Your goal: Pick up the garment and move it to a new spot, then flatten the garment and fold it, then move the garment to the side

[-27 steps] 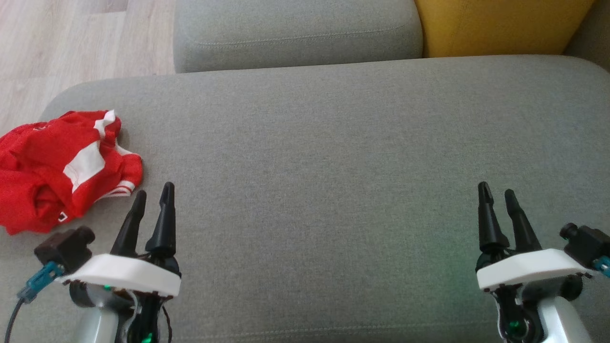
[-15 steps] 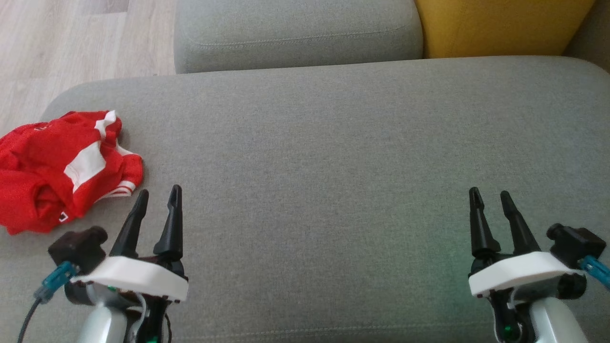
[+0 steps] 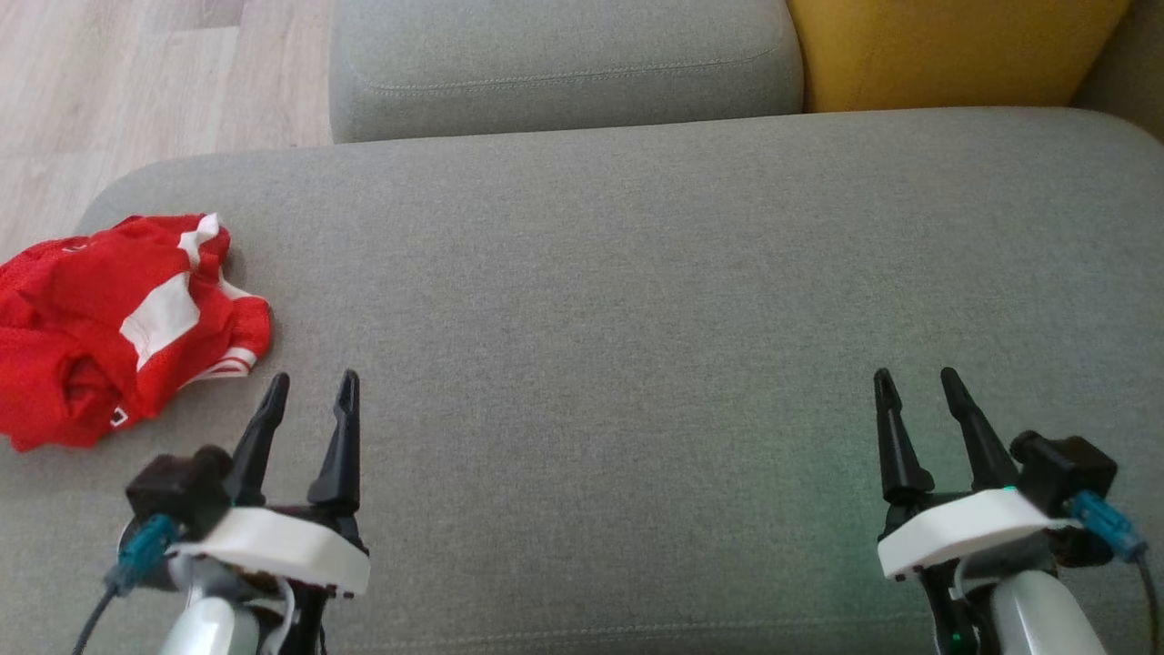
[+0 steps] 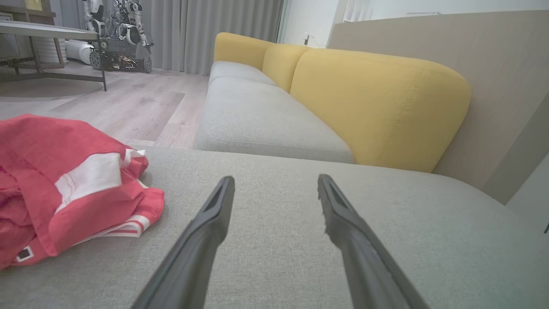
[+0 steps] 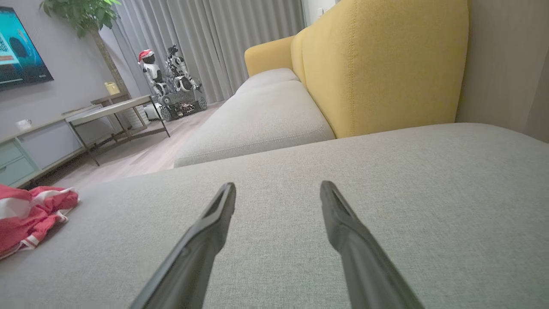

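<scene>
Hovering low over the grey seat cushion (image 3: 637, 300), both grippers carry nothing; the left gripper (image 3: 313, 378) has its fingers spread wide, and the right gripper (image 3: 914, 374) is parted just the same; the garment (image 3: 118, 327), red with white stripes, lies crumpled at the cushion's left end, ahead and to the left of the left gripper, near it but apart. That arm is the closer one, so the pickup likely falls to it, and the wide spread suits a bunched fold; the bare stretch between the two grippers looks like room to lay the cloth out. Nothing stands between fingers and cloth; a second grey cushion (image 3: 564, 64) and a yellow backrest (image 3: 946, 50) sit beyond; wooden floor (image 3: 136, 82) borders the left edge, so a careless push could slide the heap off.
</scene>
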Controlling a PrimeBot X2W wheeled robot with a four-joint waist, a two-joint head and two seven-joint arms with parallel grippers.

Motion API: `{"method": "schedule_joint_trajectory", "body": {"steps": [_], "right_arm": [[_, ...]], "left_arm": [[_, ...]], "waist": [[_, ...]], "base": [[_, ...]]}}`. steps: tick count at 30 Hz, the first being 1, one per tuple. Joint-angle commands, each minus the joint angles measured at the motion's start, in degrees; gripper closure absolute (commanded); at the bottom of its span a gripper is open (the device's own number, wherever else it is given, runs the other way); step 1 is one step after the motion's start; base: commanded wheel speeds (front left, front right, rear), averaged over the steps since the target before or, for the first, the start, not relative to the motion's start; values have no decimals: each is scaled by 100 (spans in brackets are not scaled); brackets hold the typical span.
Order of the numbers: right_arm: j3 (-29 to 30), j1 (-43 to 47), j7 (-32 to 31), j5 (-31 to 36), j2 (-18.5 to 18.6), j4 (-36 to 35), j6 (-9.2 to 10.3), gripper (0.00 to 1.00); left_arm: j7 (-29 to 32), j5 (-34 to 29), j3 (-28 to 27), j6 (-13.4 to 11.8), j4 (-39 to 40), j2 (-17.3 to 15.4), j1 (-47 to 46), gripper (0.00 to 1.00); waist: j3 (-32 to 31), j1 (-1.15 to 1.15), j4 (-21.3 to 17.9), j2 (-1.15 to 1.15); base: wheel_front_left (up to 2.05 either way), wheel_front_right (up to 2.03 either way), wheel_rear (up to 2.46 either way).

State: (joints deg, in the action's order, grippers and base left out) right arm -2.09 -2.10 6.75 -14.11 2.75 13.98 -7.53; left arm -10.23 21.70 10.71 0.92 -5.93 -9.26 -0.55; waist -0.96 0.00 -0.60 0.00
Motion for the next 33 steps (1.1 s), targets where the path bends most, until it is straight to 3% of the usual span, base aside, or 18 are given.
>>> {"method": "schedule_joint_trajectory", "body": {"steps": [1, 22, 33], "right_arm": [[-139, -324, 86, 150, 17, -166, 3, 0], [-84, -264, 279, 1180, 12, -132, 4, 0], [-23, -241, 315, 934, 13, -77, 4, 0]], "left_arm": [[-66, -137, -126, -49, 178, -125, -196, 0], [-418, -1242, -222, -21, -125, 50, -154, 0], [-476, -1273, -417, 120, -301, 233, -142, 0]], "waist": [[0, 0, -1, 0], [-19, 0, 6, 0], [-9, 0, 13, 0]], "base": [[0, 0, 0], [0, 0, 0], [0, 0, 0]]}}
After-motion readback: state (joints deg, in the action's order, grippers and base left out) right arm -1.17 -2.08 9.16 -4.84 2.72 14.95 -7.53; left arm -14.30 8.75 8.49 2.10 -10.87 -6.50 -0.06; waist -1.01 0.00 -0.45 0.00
